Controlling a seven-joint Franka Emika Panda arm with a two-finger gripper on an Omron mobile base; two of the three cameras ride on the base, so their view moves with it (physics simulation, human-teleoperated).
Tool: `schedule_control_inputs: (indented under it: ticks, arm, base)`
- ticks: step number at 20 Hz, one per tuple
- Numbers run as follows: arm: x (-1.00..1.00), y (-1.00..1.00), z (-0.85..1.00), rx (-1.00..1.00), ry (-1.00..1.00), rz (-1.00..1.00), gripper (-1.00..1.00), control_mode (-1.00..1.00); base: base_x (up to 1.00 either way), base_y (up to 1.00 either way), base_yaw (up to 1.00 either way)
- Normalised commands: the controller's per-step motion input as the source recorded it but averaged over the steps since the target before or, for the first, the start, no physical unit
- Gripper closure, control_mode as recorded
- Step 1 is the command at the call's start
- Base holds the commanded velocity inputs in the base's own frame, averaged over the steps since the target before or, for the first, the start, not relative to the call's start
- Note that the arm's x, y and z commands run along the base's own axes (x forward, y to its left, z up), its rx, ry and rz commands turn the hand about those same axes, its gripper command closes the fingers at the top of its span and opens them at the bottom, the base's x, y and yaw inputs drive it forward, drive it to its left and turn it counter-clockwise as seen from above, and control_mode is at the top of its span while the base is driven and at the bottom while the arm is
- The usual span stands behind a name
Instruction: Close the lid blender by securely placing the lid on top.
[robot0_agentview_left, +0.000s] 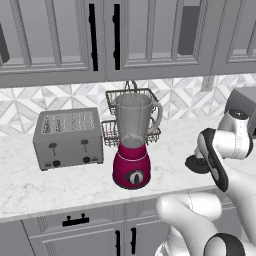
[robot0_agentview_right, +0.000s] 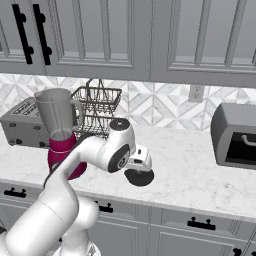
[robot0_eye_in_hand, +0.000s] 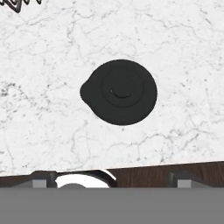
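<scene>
The lid (robot0_eye_in_hand: 119, 92) is a flat round black disc with a raised centre, lying on the white marble counter (robot0_eye_in_hand: 183, 52). It lies to the right of the blender (robot0_agentview_left: 131, 145), near the counter's front edge (robot0_agentview_right: 139, 177). The blender has a magenta-red base with a grey dial (robot0_agentview_left: 135, 177) and a tall translucent jar with an open mouth. My gripper (robot0_eye_in_hand: 109, 178) hangs just above the lid (robot0_agentview_left: 194, 164), a little to its near side, pointing down. It is open, its fingertips (robot0_eye_in_hand: 40, 177) set wide apart with nothing between them. In the right base view the hand (robot0_agentview_right: 141, 160) sits directly over the disc.
A grey four-slot toaster (robot0_agentview_left: 67, 137) stands left of the blender. A wire basket (robot0_agentview_right: 96, 112) sits behind the jar against the tiled wall. A grey toaster oven (robot0_agentview_right: 234, 135) occupies the counter's right end. Upper cabinets hang overhead. Bare marble surrounds the lid.
</scene>
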Motion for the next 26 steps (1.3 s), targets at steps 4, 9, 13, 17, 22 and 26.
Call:
schedule_control_inputs:
  ticks: [4, 9, 13, 17, 22, 26]
  arm:
    - [0.17, -0.03, -0.22, 0.0, 0.0, 0.0, -1.0, -1.0]
    - [0.2, -0.09, -0.11, 0.01, 0.0, 0.0, -1.0, -1.0]
    - [0.2, -0.09, -0.11, 0.02, 0.0, 0.0, -1.0, -1.0]
    - [0.2, -0.08, -0.11, 0.01, 0.0, 0.0, -1.0, -1.0]
    - [0.14, -0.08, -0.17, 0.0, 0.0, 0.01, -1.0, -1.0]
    - [0.09, -0.1, -0.21, 0.0, 0.0, 0.03, -1.0, -1.0]
  base:
    - [0.0, 0.0, 0.0]
    - [0.0, 0.0, 0.0]
    - [0.0, 0.0, 0.0]
    - [0.0, 0.0, 0.0]
    - [0.0, 0.0, 0.0]
    - [0.0, 0.0, 0.0]
